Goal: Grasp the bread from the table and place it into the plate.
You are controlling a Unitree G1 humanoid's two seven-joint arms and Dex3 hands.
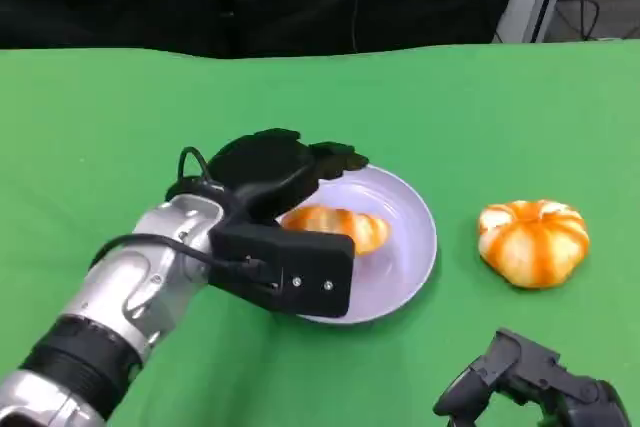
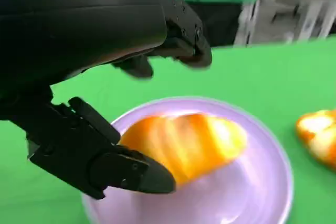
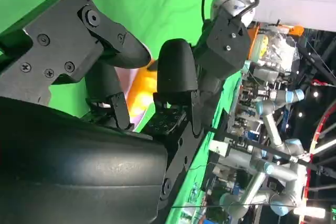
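On the green cloth table (image 1: 120, 117): a smooth, round lilac plate (image 1: 412, 247) holding the glossy golden bread (image 1: 345, 226), an oblong striped loaf. Over its left rim, the left robot hand (image 1: 290, 182), matte black, fingers spread around the loaf, contact unclear. Right of the plate, well apart, a ridged orange-and-white pumpkin-shaped bun (image 1: 533, 241). Low at the near edge, the right robot hand (image 1: 530, 377), fingers curled in, empty.

The left hand (image 1: 275, 182) hides the near end of the bread (image 1: 340, 227), so any grip is unclear.
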